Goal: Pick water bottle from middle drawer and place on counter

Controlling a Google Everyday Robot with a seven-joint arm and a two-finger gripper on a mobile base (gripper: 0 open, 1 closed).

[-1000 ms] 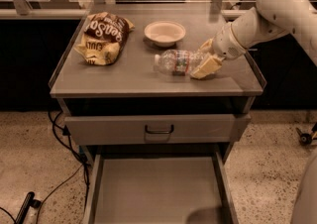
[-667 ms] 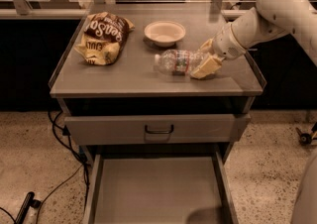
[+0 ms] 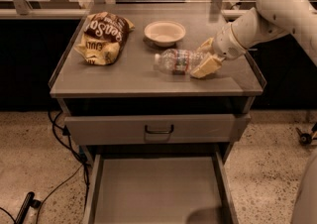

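The water bottle (image 3: 179, 61) lies on its side on the counter (image 3: 124, 77), right of centre, with its white cap pointing left. My gripper (image 3: 205, 56) is at the bottle's base end, with one tan finger behind it and one in front, opening around it. The arm reaches in from the upper right. The middle drawer (image 3: 157, 188) is pulled out below, and its flat grey floor is bare.
A chip bag (image 3: 103, 36) lies at the counter's left rear. A white bowl (image 3: 165, 32) stands just behind the bottle. A closed drawer front with a dark handle (image 3: 159, 129) sits above the open drawer. Cables (image 3: 62, 139) trail on the floor at the left.
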